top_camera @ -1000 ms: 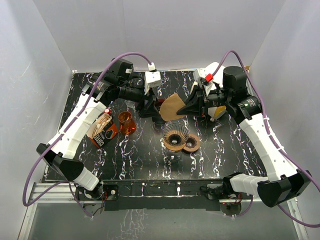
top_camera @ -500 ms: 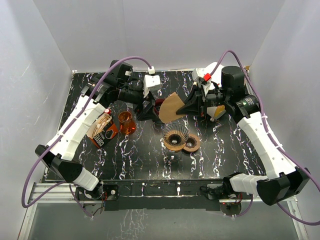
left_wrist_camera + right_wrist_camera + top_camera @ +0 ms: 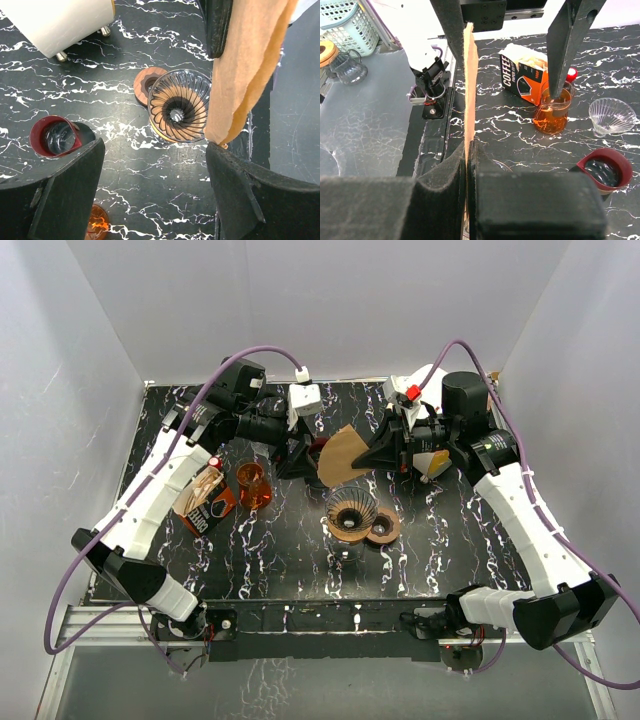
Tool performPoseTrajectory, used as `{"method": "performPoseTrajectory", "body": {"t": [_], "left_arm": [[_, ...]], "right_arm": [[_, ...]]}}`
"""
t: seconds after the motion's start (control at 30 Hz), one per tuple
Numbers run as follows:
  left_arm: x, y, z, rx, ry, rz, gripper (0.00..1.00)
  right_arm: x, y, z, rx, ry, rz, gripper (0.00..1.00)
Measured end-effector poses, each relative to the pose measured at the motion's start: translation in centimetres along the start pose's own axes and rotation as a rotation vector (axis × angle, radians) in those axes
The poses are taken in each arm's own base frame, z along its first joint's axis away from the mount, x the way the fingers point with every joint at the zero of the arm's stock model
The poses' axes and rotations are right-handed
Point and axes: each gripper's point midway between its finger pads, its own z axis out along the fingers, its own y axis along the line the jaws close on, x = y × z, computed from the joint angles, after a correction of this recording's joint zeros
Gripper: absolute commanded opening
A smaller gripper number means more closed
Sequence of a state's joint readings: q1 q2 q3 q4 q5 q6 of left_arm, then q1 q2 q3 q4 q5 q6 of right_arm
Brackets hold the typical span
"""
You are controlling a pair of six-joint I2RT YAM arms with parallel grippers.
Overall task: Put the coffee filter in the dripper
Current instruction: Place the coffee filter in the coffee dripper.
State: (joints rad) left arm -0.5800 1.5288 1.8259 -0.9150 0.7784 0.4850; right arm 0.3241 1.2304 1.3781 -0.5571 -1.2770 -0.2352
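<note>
The right gripper [image 3: 468, 150] is clamped shut on the filter [image 3: 340, 455], holding it on edge in the air just behind and above the dripper [image 3: 352, 512]; the left gripper [image 3: 155, 165] stands wide open beside the paper, gripping nothing. The filter is lifted but not yet seated; lowering it into the cone and releasing remain.
</note>
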Motion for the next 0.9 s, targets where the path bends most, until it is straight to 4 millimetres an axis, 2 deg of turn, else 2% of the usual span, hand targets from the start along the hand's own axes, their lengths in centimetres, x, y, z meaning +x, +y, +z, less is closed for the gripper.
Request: {"method": "performPoseTrajectory", "body": {"t": [0.5, 0.77, 0.9], "left_arm": [[-0.1, -0.7, -0.3, 0.027, 0.001, 0.01, 0.8], [-0.8, 0.1, -0.1, 0.012, -0.01, 0.022, 0.78], [-0.3, 0.6, 0.1, -0.004, 0.012, 0.027, 0.83]], "right_arm": [[0.3, -0.8, 0.1, 0.031, 0.01, 0.009, 0.0], [0.5, -0.9, 0.1, 0.026, 0.011, 0.016, 0.0], [0.5, -0.9, 0.1, 0.03, 0.012, 0.015, 0.0]]}}
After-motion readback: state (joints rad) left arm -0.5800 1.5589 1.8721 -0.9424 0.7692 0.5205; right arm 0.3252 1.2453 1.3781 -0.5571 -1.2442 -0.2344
